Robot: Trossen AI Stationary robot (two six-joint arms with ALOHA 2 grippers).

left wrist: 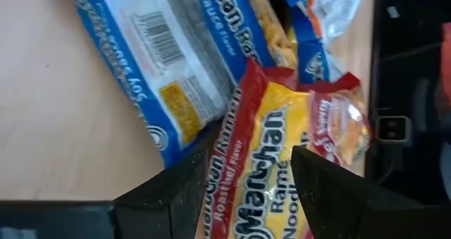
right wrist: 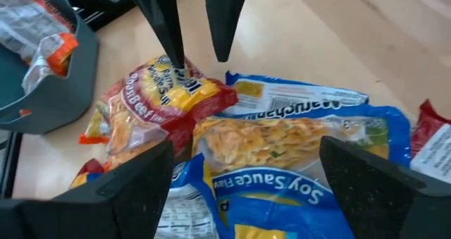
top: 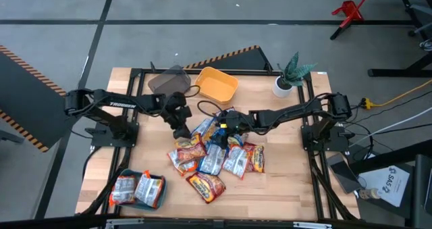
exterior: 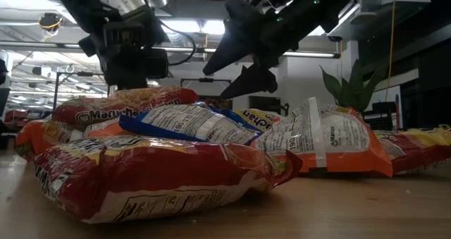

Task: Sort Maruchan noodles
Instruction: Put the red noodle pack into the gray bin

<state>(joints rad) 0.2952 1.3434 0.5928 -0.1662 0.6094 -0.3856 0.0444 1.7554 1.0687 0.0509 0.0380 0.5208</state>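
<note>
my left end effector (left wrist: 243,179) straddles a red packet (left wrist: 271,154) in the noodle pile (top: 212,158) mid-worktop, fingers apart, not clamped. right end effector (right wrist: 243,179) hovers wide open over a blue packet (right wrist: 282,161). overlapping wrappers risk a double grab or slip.

Red-and-yellow Maruchan packet (left wrist: 271,161) with white lettering, blue soy-sauce packet (right wrist: 296,161) with barcode, yellow bin (top: 216,84), grey bin (top: 169,80), teal bin (top: 138,189), pale wooden worktop (top: 270,188)

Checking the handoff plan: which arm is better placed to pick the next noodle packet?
Left, probably. The left gripper has its open fingers already straddling a red Maruchan packet, while the right gripper hovers wide open above a blue packet.
</note>
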